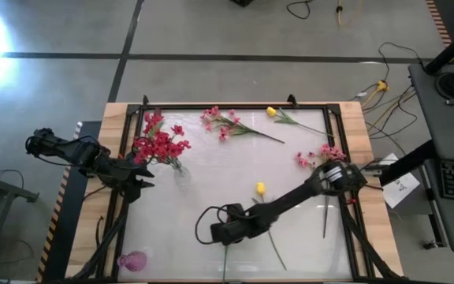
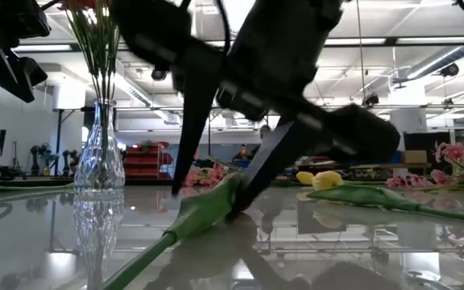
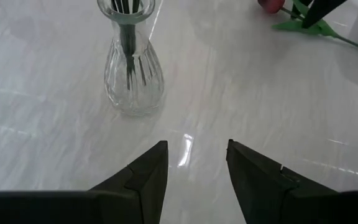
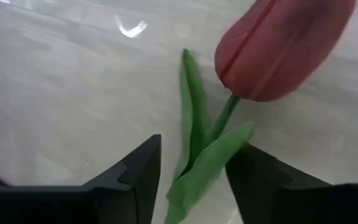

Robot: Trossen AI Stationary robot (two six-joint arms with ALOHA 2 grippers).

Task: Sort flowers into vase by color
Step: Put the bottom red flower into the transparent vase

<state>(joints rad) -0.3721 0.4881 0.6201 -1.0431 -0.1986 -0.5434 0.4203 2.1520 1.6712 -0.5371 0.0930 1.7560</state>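
Note:
A dark red tulip bud (image 4: 284, 46) on a green stem with leaves (image 4: 197, 143) lies flat on the white table. My right gripper (image 4: 194, 171) (image 1: 217, 232) is lowered over it, open, with one finger on each side of the leaves just below the bud. In the low view the fingertips reach down to the stem (image 2: 216, 205). My left gripper (image 3: 196, 165) (image 1: 138, 185) hangs open next to the clear glass vase (image 3: 131, 68) (image 1: 181, 172), which stands upright and holds red blossom sprays (image 1: 158, 146). My right gripper slants down from above at the tulip's leaves (image 4: 219, 158), just under the bud, fingers across the stem. One leaf lies close against a finger (image 4: 260, 180); whether it touches, I cannot tell. The flower lies on the table.
A pink spray (image 1: 227, 125) and a yellow tulip (image 1: 273, 112) lie near the far edge. Another yellow tulip (image 1: 260, 188) lies close to my right arm, and pink blossoms (image 1: 321, 155) lie by the right edge. A pink vase (image 1: 132, 260) lies at the near left corner.

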